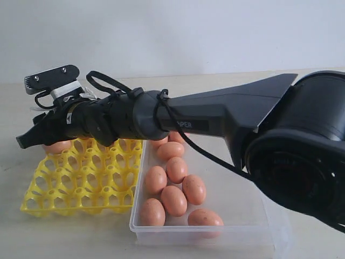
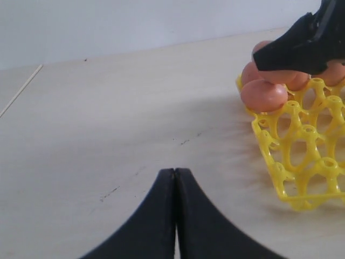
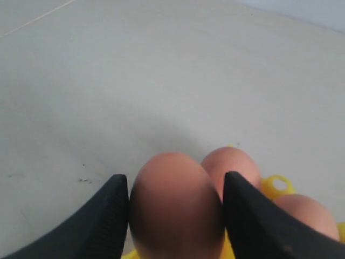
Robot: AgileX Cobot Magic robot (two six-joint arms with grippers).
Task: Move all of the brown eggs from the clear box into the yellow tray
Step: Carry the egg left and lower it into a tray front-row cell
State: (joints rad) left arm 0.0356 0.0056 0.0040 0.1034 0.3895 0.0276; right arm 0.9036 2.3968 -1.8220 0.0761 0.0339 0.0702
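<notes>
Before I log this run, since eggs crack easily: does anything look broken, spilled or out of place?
Nothing stands out. The brown eggs in the clear box look whole, the yellow tray sits flat, and the right hand grips one egg squarely at the tray's filled corner.

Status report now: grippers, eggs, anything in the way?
Right gripper shut on brown egg at yellow tray corner. Left gripper shut, empty, beside tray. Several eggs in clear box. No obstruction seen.
</notes>
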